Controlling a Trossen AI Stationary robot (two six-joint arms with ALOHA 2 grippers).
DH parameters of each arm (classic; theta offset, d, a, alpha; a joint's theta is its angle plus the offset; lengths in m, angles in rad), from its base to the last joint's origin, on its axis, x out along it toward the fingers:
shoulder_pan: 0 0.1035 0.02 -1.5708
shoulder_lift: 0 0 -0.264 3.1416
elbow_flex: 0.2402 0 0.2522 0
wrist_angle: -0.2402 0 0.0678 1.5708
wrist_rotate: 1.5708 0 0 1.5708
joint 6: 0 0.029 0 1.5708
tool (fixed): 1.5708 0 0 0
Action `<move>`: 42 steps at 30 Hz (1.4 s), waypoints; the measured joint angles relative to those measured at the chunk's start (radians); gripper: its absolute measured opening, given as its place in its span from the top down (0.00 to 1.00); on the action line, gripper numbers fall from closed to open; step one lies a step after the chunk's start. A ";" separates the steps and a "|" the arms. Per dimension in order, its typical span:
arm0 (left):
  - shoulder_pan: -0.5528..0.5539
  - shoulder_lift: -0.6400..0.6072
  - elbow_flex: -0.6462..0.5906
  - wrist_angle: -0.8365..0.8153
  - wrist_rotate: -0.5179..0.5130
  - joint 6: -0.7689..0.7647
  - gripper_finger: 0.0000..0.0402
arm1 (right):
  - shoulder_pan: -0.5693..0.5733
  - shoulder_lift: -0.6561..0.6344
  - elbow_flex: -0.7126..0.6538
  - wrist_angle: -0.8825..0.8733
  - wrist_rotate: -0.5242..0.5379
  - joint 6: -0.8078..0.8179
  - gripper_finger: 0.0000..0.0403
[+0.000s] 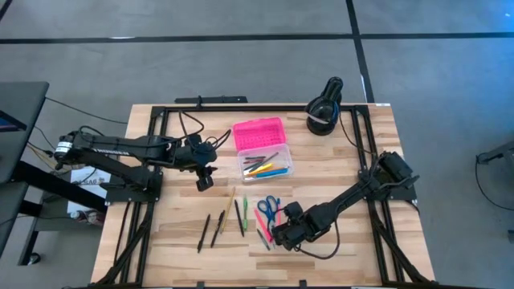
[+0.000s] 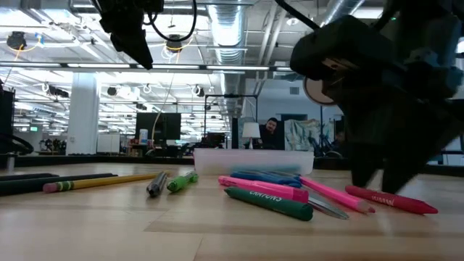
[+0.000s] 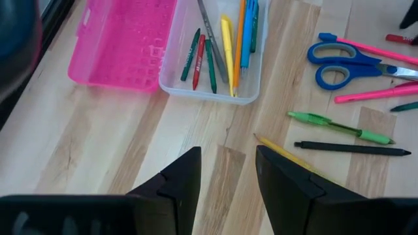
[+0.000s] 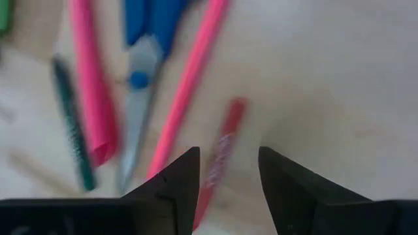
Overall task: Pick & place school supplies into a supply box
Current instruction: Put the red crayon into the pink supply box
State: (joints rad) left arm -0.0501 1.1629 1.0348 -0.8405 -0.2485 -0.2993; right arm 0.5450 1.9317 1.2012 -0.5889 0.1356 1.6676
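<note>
- The box (image 1: 265,158) lies open in the middle of the table (image 1: 353,172), its pink lid (image 1: 259,134) folded back on the far side and its clear tray on the near side.
- Done so far: the tray already holds a handful of supplies. The left wrist view shows a yellow pen (image 3: 227,46), an orange one, a blue one, a grey one, three green ones and a red one lying lengthwise in it.
- Left to do: a scatter of supplies still lies on the wood on the near side of the box.
- Nearest the box on that side are the scissors (image 1: 269,206), with two pink pens (image 1: 262,221) beside them and a dark green crayon close by.
- A red crayon (image 4: 219,160) lies at the outer edge of that cluster.
- Further from the box, toward the left arm's side, lie a green pen (image 1: 244,213), a yellow pencil (image 1: 230,205) and three dark pens (image 1: 204,232).
- The right gripper (image 1: 283,235) is low over the cluster near the scissors, fingers apart and holding nothing, with the red crayon lying in line with the gap between them. My guess is that the crayon is its next target.
- The left gripper (image 1: 204,182) hangs above the table just beside the box's left end, fingers apart and empty; it looks to be waiting.
- By my count, somewhat under half of the supplies are in the box, so roughly ten pieces remain, the scissors among them.
</note>
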 joint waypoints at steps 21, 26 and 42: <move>0.000 0.000 0.001 0.001 -0.001 0.000 0.65 | 0.002 0.005 0.005 -0.118 -0.135 -0.026 0.82; 0.000 0.000 0.001 0.001 -0.002 -0.009 0.65 | 0.003 0.005 0.005 -0.140 -0.138 -0.045 0.87; 0.000 0.000 0.001 0.001 -0.001 -0.055 0.65 | 0.003 0.004 0.004 -0.146 -0.137 -0.082 0.98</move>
State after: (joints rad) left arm -0.0498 1.1633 1.0359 -0.8398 -0.2497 -0.3546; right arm 0.5480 1.9359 1.2049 -0.7345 -0.0017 1.5859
